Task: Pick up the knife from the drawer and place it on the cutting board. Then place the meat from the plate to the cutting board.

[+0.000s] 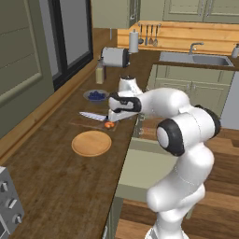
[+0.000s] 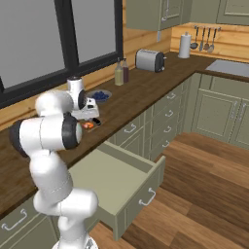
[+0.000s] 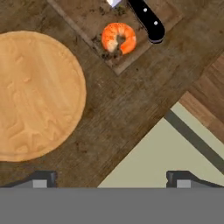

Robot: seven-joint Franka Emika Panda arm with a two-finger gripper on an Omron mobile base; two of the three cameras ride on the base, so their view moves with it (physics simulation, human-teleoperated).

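gripper [image 3: 111,180] open; one meat [image 3: 118,38], one knife [image 3: 146,18].

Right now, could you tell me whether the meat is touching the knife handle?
Apart: the hand view shows a strip of bare cutting board between the meat and the knife handle.

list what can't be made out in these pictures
- Silver-bladed, black-handled knife: blade cut off by the hand view's top edge.
- Dark brown wooden cutting board: right part hidden by the white arm, left base view.
- Pale olive-green drawer: part of its inside hidden by the arm, right base view.
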